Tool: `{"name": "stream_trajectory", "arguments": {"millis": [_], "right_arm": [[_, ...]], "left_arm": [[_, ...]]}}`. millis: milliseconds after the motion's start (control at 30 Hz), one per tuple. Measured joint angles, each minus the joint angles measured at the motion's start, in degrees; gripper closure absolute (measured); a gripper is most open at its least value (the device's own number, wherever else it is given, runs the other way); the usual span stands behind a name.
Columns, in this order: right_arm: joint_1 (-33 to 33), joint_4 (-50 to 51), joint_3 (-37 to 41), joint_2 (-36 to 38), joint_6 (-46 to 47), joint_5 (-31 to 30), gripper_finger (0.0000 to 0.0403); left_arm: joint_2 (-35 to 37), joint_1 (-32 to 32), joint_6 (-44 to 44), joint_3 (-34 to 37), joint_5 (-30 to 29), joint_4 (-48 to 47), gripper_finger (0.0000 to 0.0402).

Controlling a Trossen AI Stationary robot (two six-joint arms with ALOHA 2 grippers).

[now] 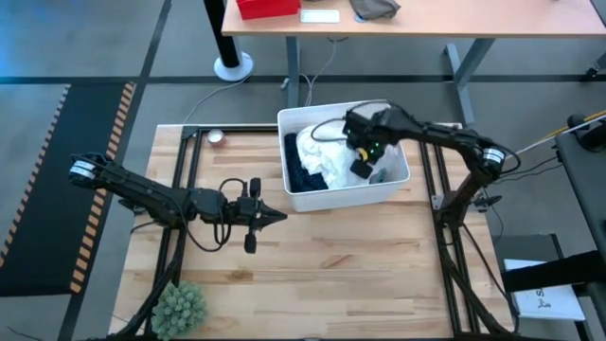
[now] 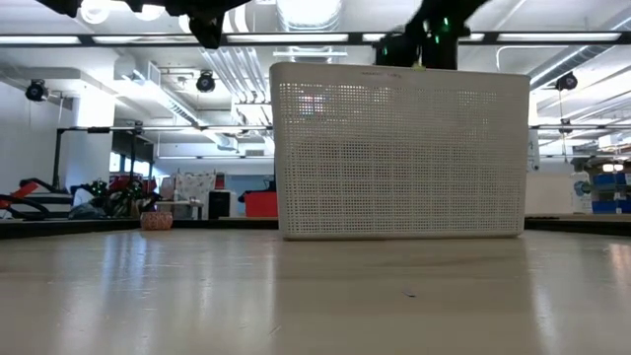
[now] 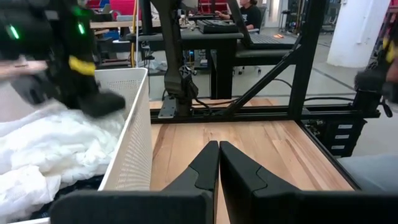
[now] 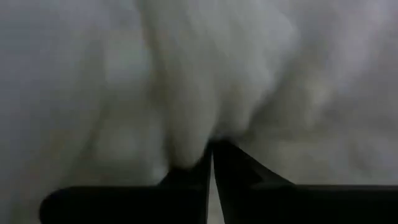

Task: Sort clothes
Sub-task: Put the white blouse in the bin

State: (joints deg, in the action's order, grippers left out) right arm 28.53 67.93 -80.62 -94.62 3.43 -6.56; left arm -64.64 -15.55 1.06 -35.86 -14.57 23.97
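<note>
The wooden table (image 1: 360, 256) carries my white bin (image 1: 393, 192) with the clothes inside: a white garment (image 1: 327, 156) heaped over a navy one (image 1: 303, 177). My right gripper (image 1: 360, 152) is down in the bin, pinched on the white garment. My left gripper (image 1: 275, 217) hangs closed and empty just beside the bin.

Two dark, slender jointed arms are seen, the left arm (image 1: 142, 194) at the frame's left and the right arm (image 1: 445, 142) at the upper right, each with a silver band near its base. Black cables are looped beside the left gripper (image 1: 275, 217). Green lights and a yellow mark are carried near the right gripper (image 1: 365, 161), and both grippers' fingers (image 3: 239, 171) are matte black wedges.
</note>
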Motion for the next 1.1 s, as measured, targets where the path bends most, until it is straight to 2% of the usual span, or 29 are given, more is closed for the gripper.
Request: {"name": "stream_trajectory", "arguments": {"millis": [200, 433, 767, 1100], "right_arm": [[-0.18, -17.06, 12.84, -2.45, 3.60, 4.87, 0.0402], [-1.44, -27.76, 17.91, -6.78, 9.50, 5.11, 0.0403], [-5.15, -32.80, 17.00, -8.40, 17.82, 6.34, 0.0403], [-8.58, -29.00, 15.22, -7.40, 15.36, 6.67, 0.0403]], "left_arm": [[0.02, 0.00, 0.54, 0.00, 0.00, 0.01, 0.0402], [0.02, 0.00, 0.79, 0.00, 0.00, -0.01, 0.0402], [0.01, 0.00, 1.01, 0.00, 0.00, -0.01, 0.0402], [0.01, 0.00, 1.18, 0.00, -0.65, 0.51, 0.0402]]}}
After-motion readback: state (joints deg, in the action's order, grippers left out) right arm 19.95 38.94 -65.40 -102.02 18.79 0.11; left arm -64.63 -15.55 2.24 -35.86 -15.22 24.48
